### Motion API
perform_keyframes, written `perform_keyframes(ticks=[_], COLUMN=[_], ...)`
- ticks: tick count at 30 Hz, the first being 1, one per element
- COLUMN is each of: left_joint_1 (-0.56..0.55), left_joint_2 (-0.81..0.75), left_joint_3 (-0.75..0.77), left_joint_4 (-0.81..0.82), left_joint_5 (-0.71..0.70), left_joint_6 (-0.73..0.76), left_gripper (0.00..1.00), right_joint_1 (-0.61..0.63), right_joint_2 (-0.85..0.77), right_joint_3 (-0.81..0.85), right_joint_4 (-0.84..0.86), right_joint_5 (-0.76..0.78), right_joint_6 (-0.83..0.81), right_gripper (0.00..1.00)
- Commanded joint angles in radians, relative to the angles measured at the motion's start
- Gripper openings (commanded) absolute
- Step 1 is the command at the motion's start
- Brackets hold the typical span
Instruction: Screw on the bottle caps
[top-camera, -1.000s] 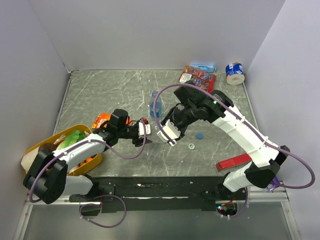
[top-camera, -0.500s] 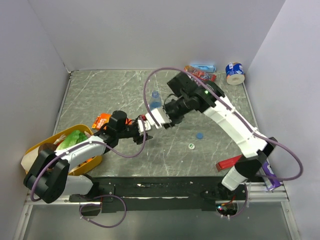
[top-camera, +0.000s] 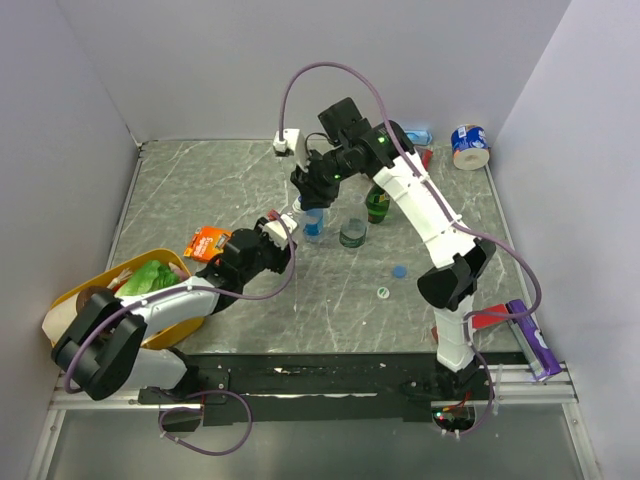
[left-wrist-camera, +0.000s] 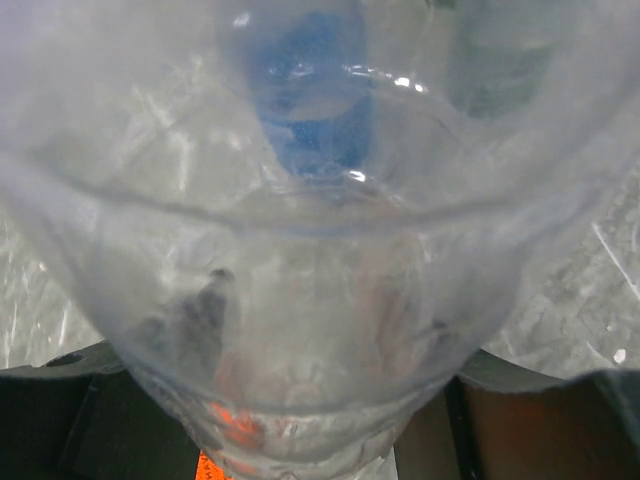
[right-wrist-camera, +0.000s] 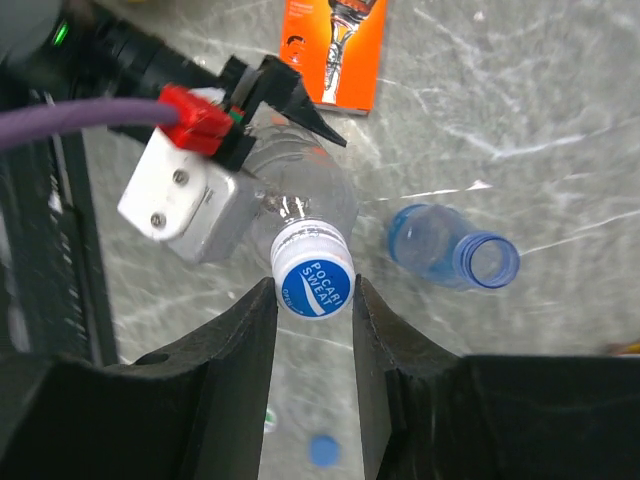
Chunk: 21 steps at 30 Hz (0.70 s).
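My left gripper (top-camera: 277, 230) is shut on a clear bottle (left-wrist-camera: 300, 250), which fills the left wrist view. In the right wrist view this bottle (right-wrist-camera: 300, 205) points its neck up at the camera, and a blue-and-white cap (right-wrist-camera: 313, 276) sits on it. My right gripper (right-wrist-camera: 312, 292) reaches down from above (top-camera: 308, 190), one jaw against each side of that cap. A blue-tinted bottle (top-camera: 313, 226) stands open beside it (right-wrist-camera: 452, 250). A dark green bottle (top-camera: 377, 204) stands further right. A plain blue cap (top-camera: 399, 270) and a green-rimmed cap (top-camera: 382, 292) lie on the table.
A clear, green-tinted container (top-camera: 352, 234) stands between the two bottles. An orange packet (top-camera: 207, 241) lies left of my left gripper. A yellow basket (top-camera: 75, 298) of items is at the front left. A blue-and-white can (top-camera: 469, 146) and snack packets (top-camera: 398, 152) are at the back right.
My right arm has swung from the middle of the table toward the back, and now comes down over the bottle's cap. My left gripper has shifted toward the back, the bottle tilted up.
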<state>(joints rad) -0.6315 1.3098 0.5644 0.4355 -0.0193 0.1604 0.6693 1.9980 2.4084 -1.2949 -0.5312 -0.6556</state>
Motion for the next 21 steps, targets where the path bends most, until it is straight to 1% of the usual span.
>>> perform_keyframes(ticks=[1,3,5,6,8,9,10,12,13,14,15,16,17,18,20,21], left_joint_1=[-0.007,-0.008,-0.008,-0.007,-0.007,-0.005,-0.005,-0.004,-0.002,0.001,0.003,0.013,0.019,0.023,0.029,0.029], left_joint_2=[-0.010,-0.015,-0.017,-0.020,-0.023,-0.026,-0.030,-0.047,-0.055,-0.069,-0.075,-0.081,-0.093,-0.101,-0.121,-0.122], left_joint_3=[0.057,0.046,0.035,0.032,0.026,0.025,0.014,0.002,-0.012,-0.020,-0.029,-0.038,-0.043,-0.047,-0.058,-0.055], left_joint_4=[0.160,0.161,0.151,0.147,0.137,0.132,0.129,0.121,0.117,0.111,0.091,0.074,0.050,0.016,-0.033,-0.097], left_joint_5=[-0.126,-0.119,-0.096,-0.085,-0.051,-0.038,-0.018,0.040,0.057,0.108,0.146,0.197,0.261,0.368,0.487,0.584], left_joint_6=[-0.125,-0.134,-0.147,-0.150,-0.148,-0.148,-0.145,-0.121,-0.102,-0.093,-0.079,-0.035,-0.009,0.019,0.137,0.189], left_gripper=[0.01,0.01,0.01,0.01,0.01,0.01,0.01,0.01,0.01,0.01,0.01,0.01,0.01,0.01,0.01,0.01], right_joint_1=[0.019,0.019,0.019,0.018,0.018,0.013,0.010,-0.003,-0.010,-0.019,-0.030,-0.042,-0.048,-0.048,-0.043,-0.034], right_joint_2=[0.016,0.018,0.013,-0.001,-0.036,-0.051,-0.068,-0.129,-0.154,-0.206,-0.235,-0.266,-0.328,-0.361,-0.450,-0.479], right_joint_3=[-0.005,0.009,0.026,0.024,0.018,0.026,0.024,-0.014,-0.038,-0.066,-0.125,-0.159,-0.196,-0.262,-0.325,-0.397], right_joint_4=[-0.254,-0.257,-0.254,-0.247,-0.210,-0.201,-0.190,-0.188,-0.188,-0.190,-0.185,-0.178,-0.135,-0.118,-0.087,-0.045], right_joint_5=[-0.078,-0.070,-0.070,-0.070,-0.049,-0.049,-0.055,-0.059,-0.050,-0.052,-0.050,-0.043,-0.018,-0.009,-0.007,0.005], right_joint_6=[0.185,0.172,0.163,0.153,0.148,0.137,0.125,0.067,0.042,0.013,-0.057,-0.094,-0.128,-0.213,-0.332,-0.446], right_gripper=[0.21,0.22,0.26,0.34,0.54,0.69,0.73,0.78,0.79,0.79,0.79,0.79,0.79,0.78,0.75,0.74])
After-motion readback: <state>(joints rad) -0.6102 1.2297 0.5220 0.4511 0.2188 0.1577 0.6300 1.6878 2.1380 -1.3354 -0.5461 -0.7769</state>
